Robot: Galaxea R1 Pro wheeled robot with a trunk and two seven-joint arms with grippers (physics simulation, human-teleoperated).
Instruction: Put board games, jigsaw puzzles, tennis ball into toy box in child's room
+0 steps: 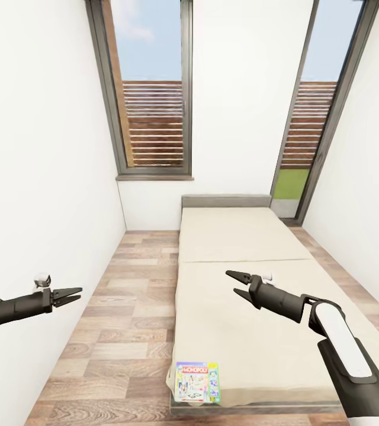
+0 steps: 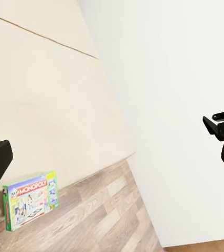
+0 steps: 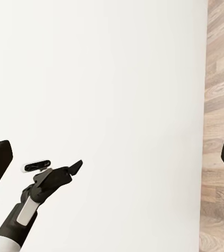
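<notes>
Monopoly box (image 1: 197, 382) lies flat on the bed (image 1: 254, 331), at the near left corner of the beige mattress, at 6 o'clock in the head view. Left gripper (image 1: 71, 294) hovers over the wood-plank floor (image 1: 118, 331) at 8 o'clock, fingers spread, empty. Right gripper (image 1: 237, 283) hangs above the mattress middle, jaws apart, holding nothing, well apart from the box. Two tall windows (image 1: 154, 89) at 12.

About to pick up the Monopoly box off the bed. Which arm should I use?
Probably the right. The right claw hangs open over the bed, on the same mattress as the Monopoly box at its near corner. The left claw, also open, hovers over the floor beside the bed.
</notes>
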